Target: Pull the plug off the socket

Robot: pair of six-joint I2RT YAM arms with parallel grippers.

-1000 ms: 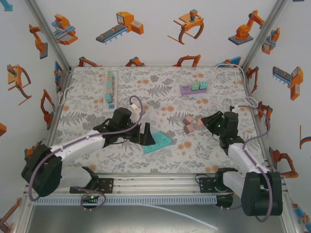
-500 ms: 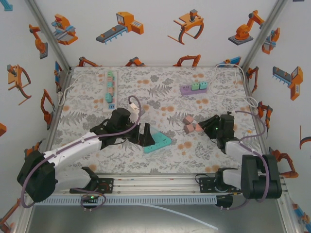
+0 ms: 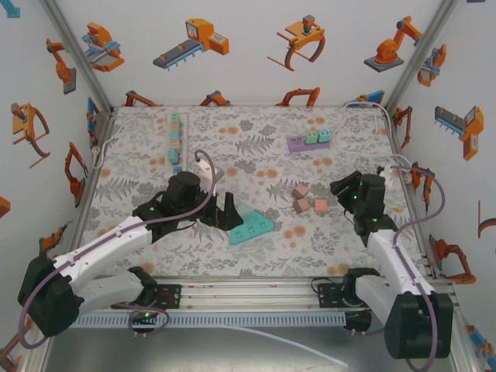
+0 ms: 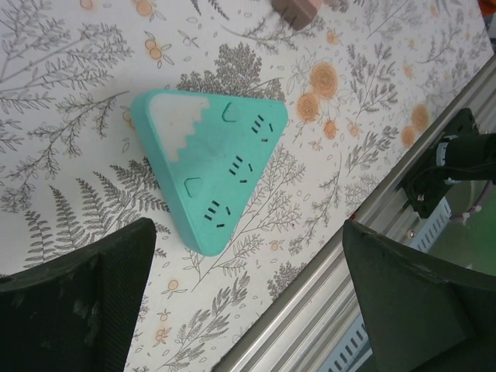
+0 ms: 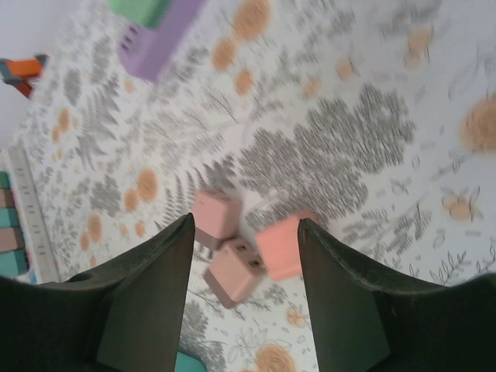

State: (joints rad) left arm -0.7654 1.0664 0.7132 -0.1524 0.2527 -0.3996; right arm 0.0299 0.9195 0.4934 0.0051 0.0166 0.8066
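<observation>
While left gripper (image 4: 246,232) and right gripper (image 5: 246,225) hang spread, the socket (image 4: 213,167) lies bare mid-table.
Three pink plugs (image 5: 234,277) sit loose just right of it — likely light, hard, slick cubes; pinch flat opposite sides.

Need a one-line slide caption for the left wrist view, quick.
Open left tool facing the empty teal socket on the floral mat, a pink plug lying beyond it.

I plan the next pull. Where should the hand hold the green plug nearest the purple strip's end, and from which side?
Probably from straight above, closing on the near and far faces of the green plug. It stands upright on the purple strip, and a second plug beside it blocks one side.
</observation>
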